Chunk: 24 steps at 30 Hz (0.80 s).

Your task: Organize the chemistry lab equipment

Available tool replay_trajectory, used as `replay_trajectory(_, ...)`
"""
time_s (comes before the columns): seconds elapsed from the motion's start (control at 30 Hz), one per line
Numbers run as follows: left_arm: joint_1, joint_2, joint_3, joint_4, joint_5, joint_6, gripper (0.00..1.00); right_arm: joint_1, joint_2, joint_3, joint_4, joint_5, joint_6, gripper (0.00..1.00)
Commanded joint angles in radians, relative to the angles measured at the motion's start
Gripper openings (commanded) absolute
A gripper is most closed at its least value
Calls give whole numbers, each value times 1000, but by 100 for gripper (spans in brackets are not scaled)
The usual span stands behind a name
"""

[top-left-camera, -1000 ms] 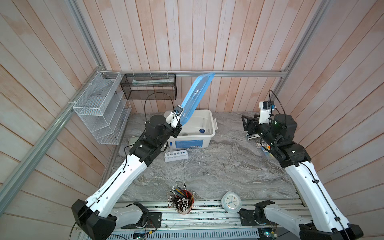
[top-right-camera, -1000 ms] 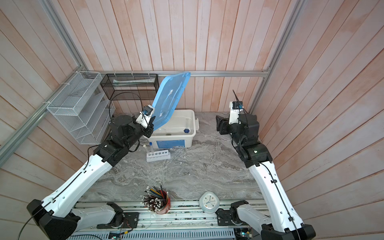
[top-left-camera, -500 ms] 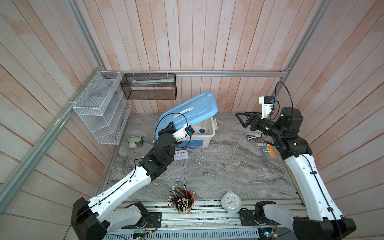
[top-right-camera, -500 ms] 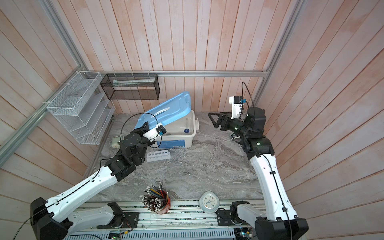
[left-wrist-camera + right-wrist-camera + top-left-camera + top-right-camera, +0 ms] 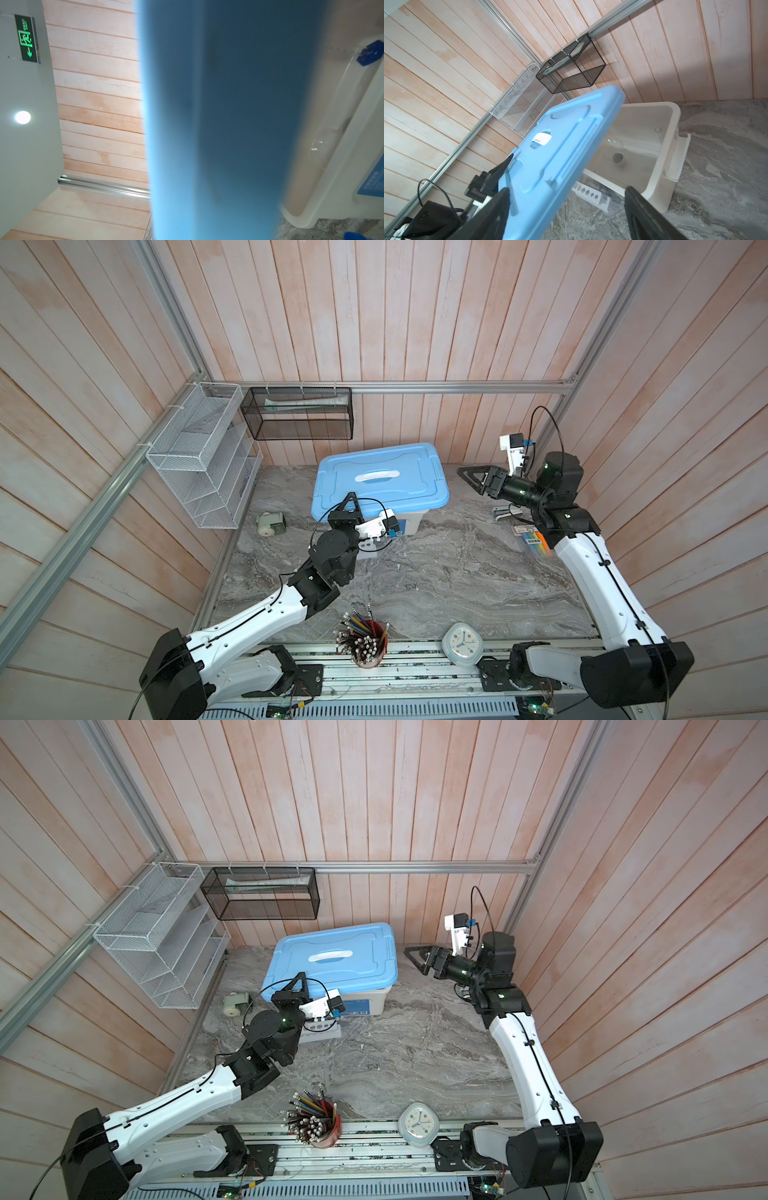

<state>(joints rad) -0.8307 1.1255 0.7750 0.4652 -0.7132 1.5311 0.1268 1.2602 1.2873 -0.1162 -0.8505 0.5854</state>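
A blue lid (image 5: 380, 479) lies over the white bin (image 5: 409, 520) in both top views. My left gripper (image 5: 352, 499) is shut on the lid's front-left edge. In the right wrist view the lid (image 5: 560, 149) slants above the bin (image 5: 675, 116), and clear pieces show inside: a round flask (image 5: 614, 141), a tiny cup (image 5: 618, 158) and a flat dish (image 5: 657, 129). A blue-capped tube (image 5: 369, 53) shows in the left wrist view. The white six-hole rack (image 5: 589, 193) lies in front of the bin. My right gripper (image 5: 469, 479) hangs open and empty to the right of the lid.
A red cup of pencils (image 5: 365, 645) and a white clock (image 5: 461, 645) stand at the front edge. A white wire shelf (image 5: 203, 456) and a black mesh basket (image 5: 299, 414) hang on the walls. A small green-white item (image 5: 270, 524) lies left of the bin, a coloured pack (image 5: 534, 537) under my right arm.
The lid has swung down from nearly upright to over the bin, and my left gripper came down with it. My right gripper opened wider and turned toward the bin.
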Motion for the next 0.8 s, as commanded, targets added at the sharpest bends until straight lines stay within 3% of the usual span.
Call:
replay_trajectory(0.0, -9, -23, -12, 105, 21, 70, 5, 29, 38, -19, 47, -42, 28, 86)
replay_trajectory(0.33, -22, -38, -54, 124, 37, 111, 3, 43, 96, -72, 24, -3, 0, 83)
replay_trajectory(0.77, -53, -36, -76, 102, 54, 117, 3, 94, 171, -98, 152, -89, 98, 77)
